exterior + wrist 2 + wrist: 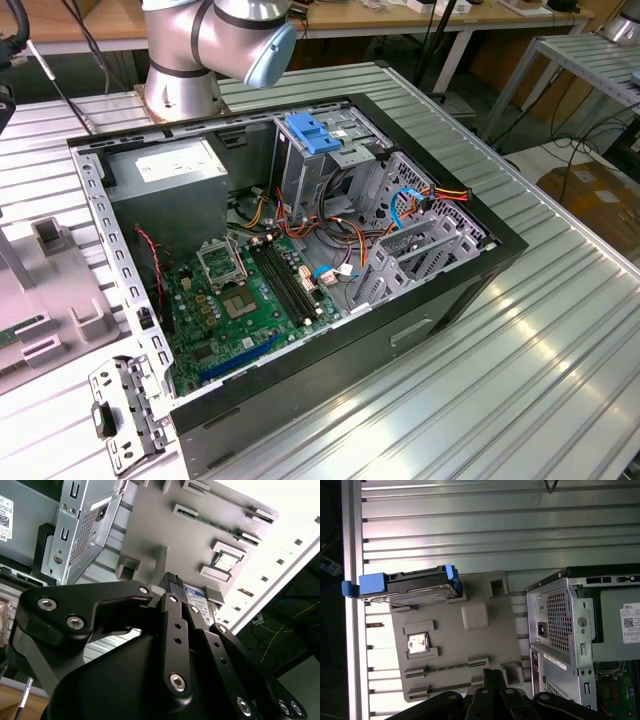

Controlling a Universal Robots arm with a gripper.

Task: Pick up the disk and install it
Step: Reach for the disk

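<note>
The disk [410, 585] stands on its long edge in a slot of a grey holder tray [470, 645], its dark body framed by a blue plastic carrier. In the second wrist view a strip of the disk's white and blue label [194, 592] peeks out behind the black finger links. My gripper [490, 674] hovers over the opposite edge of the tray, well apart from the disk. Its fingertips [171, 580] meet with nothing between them.
The open computer case [300, 250] lies on the ribbed aluminium table [520, 370], with a motherboard, a grey power-supply box [175, 165] and a drive cage topped by a blue piece [310, 133]. The tray [60, 300] sits beside the case. A chip [417, 642] rests in it.
</note>
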